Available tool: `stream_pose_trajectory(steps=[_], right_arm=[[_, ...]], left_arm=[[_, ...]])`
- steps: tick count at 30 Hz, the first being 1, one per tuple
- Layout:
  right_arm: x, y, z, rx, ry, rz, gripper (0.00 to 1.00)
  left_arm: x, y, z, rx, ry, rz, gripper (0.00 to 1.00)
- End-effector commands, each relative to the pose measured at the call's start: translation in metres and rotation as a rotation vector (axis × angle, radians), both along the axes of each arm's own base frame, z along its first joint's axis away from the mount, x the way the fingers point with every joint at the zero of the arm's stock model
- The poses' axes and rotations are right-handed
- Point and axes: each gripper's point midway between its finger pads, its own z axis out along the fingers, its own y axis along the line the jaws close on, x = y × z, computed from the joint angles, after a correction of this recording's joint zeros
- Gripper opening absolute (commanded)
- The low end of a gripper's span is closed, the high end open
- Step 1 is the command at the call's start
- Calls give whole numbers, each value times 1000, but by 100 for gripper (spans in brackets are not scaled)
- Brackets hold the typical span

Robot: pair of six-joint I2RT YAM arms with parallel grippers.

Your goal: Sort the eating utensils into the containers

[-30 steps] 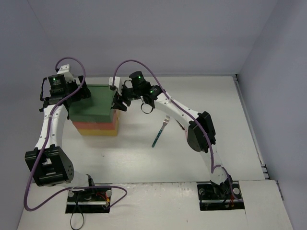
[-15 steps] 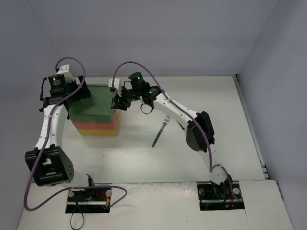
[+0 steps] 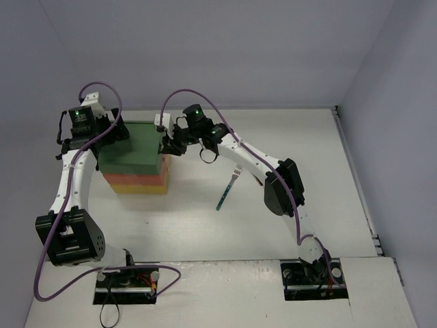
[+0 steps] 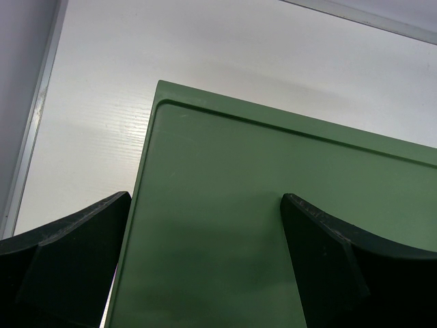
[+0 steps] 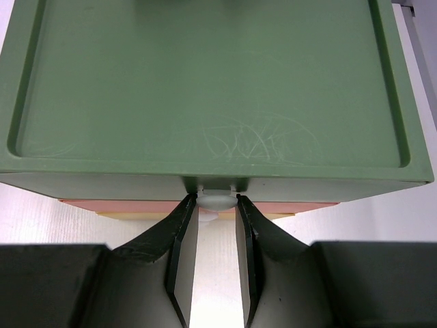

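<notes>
Narrowly, right gripper [image 5: 217, 205] fingers [image 5: 183, 236] pinch the white knob [image 5: 217, 199] of the green drawer [image 5: 205, 89]; left gripper [image 4: 205, 198] gapes wide

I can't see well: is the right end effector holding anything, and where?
Yes: the right end effector grips the top green drawer by its small white knob.

We see white table [image 3: 205, 225], matte, faint grain. Pale lavender-grey walls on three sides: back wall [image 3: 218, 48], left wall [image 3: 17, 137], right wall [image 3: 403, 102]. Metal edge strip [image 3: 355, 178] runs along table's right side, beside right wall. We note dark seam [image 3: 225, 260] crossing table near its front edge.
</notes>
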Motion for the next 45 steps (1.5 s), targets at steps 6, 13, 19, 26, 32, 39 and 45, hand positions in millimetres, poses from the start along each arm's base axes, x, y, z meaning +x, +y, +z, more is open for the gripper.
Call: stream_pose_trajectory(steps=[6, 13, 19, 26, 32, 39, 45], right_arm=[[-10, 7, 69, 127, -125, 56, 0], [-11, -22, 52, 79, -92, 28, 0], [-12, -51, 38, 40, -66, -5, 0], [-7, -90, 38, 23, -56, -57, 0], [-2, -119, 35, 8, -52, -100, 0], [1, -135, 36, 5, -51, -127, 0], [3, -140, 37, 7, -51, -135, 0]], left_arm=[[-11, 1, -21, 13, 77, -1, 87], [-11, 5, -23, 25, 90, 14, 87], [-12, 7, -25, 29, 99, 21, 87], [-12, 6, -25, 30, 98, 20, 87], [-11, 6, -25, 30, 98, 19, 87], [-11, 7, -25, 30, 99, 20, 87], [-11, 7, -25, 33, 98, 21, 87]])
